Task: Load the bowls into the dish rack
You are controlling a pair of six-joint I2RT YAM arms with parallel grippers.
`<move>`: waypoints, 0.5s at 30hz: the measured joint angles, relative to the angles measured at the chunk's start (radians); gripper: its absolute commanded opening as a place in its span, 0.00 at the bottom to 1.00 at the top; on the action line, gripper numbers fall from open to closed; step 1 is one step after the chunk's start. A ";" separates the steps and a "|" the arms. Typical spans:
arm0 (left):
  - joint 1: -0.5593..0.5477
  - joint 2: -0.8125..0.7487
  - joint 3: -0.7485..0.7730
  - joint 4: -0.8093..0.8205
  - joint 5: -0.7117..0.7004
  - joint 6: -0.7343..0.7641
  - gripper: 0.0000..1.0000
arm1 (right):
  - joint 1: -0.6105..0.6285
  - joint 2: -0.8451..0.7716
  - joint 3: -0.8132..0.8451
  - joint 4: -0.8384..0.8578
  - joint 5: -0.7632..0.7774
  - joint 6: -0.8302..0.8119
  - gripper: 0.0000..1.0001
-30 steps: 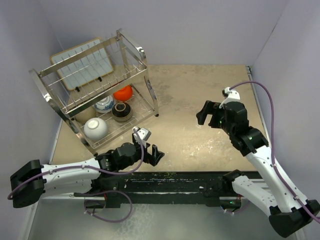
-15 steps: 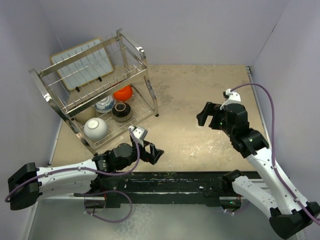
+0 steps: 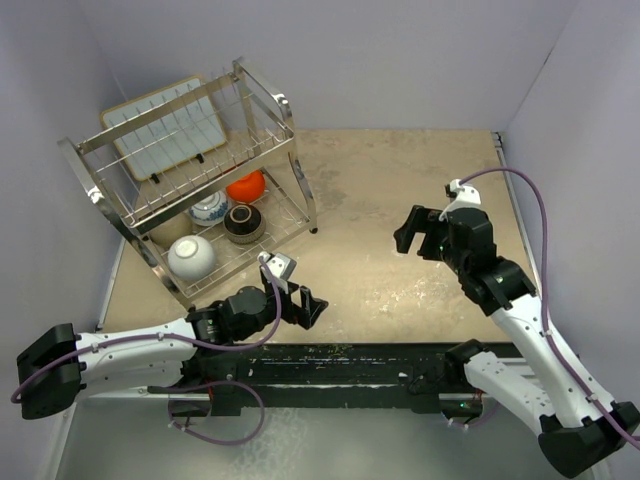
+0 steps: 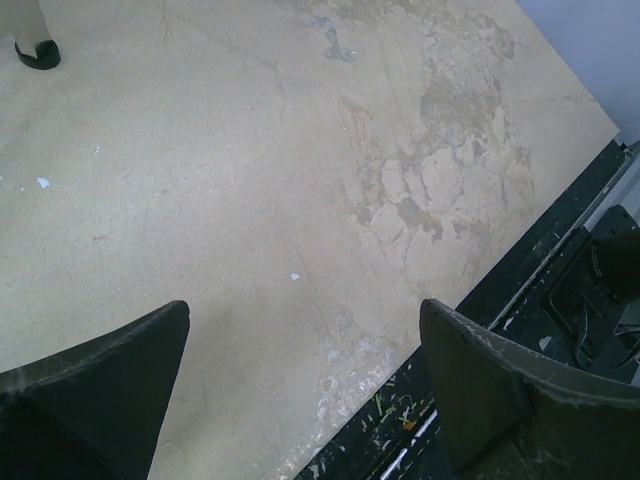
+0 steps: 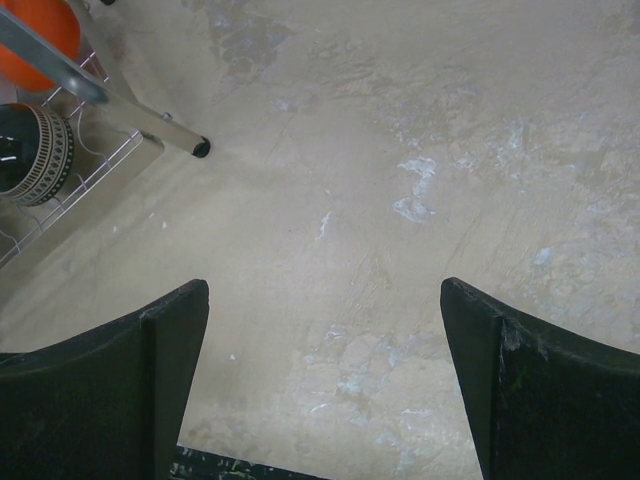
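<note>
The dish rack (image 3: 285, 120) of shiny wire stands at the back left with a pale tray (image 3: 165, 125) in its upper tier. Its lower tier holds a white bowl (image 3: 190, 256), a blue-and-white bowl (image 3: 208, 208), a dark brown bowl (image 3: 243, 222) and an orange-red bowl (image 3: 246, 185). The dark bowl (image 5: 35, 155) and orange bowl (image 5: 40, 40) also show in the right wrist view. A beige bowl is in view behind the white bowl. My left gripper (image 3: 304, 306) is open and empty near the table's front edge. My right gripper (image 3: 408, 230) is open and empty over the table's right half.
A rack foot (image 5: 201, 148) stands on the tan table (image 3: 390, 180). The black base rail (image 3: 350, 360) runs along the near edge, also seen in the left wrist view (image 4: 520, 290). Pale walls close in the left, back and right.
My left gripper has barely moved. The right arm has barely moved. The bowls have not moved.
</note>
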 measured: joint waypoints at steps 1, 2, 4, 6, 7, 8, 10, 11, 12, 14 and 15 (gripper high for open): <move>0.000 0.000 0.000 0.000 -0.001 0.000 0.99 | 0.000 0.000 -0.001 0.000 0.000 -0.002 0.99; 0.000 0.000 0.000 0.000 -0.002 0.000 0.99 | 0.000 0.000 -0.001 0.000 0.000 -0.004 0.99; 0.000 0.002 0.000 0.000 -0.005 0.000 0.99 | 0.000 0.000 -0.001 0.000 0.000 -0.010 0.99; 0.000 0.004 0.000 0.000 -0.007 0.000 0.99 | 0.000 -0.001 -0.004 0.001 0.000 -0.016 0.99; 0.000 0.005 0.000 -0.002 -0.008 0.000 0.99 | 0.000 -0.002 -0.007 0.001 0.001 -0.020 0.99; 0.000 0.006 0.000 -0.003 -0.009 0.000 0.99 | 0.000 -0.003 -0.011 0.000 0.002 -0.023 0.99; 0.000 0.007 0.000 -0.009 -0.013 0.000 0.99 | 0.000 -0.004 -0.016 0.001 0.003 -0.027 0.99; 0.000 0.008 0.000 -0.012 -0.014 0.000 0.99 | 0.000 -0.005 -0.019 0.001 0.004 -0.029 0.99; 0.000 0.009 0.000 -0.016 -0.016 -0.001 0.99 | 0.000 -0.008 -0.023 0.001 0.005 -0.031 0.99; 0.000 0.011 0.000 -0.023 -0.016 0.000 0.99 | 0.000 -0.014 -0.028 0.000 0.005 -0.034 0.99; 0.000 0.012 0.000 -0.026 -0.016 0.000 0.99 | 0.000 -0.016 -0.029 0.000 0.005 -0.034 0.99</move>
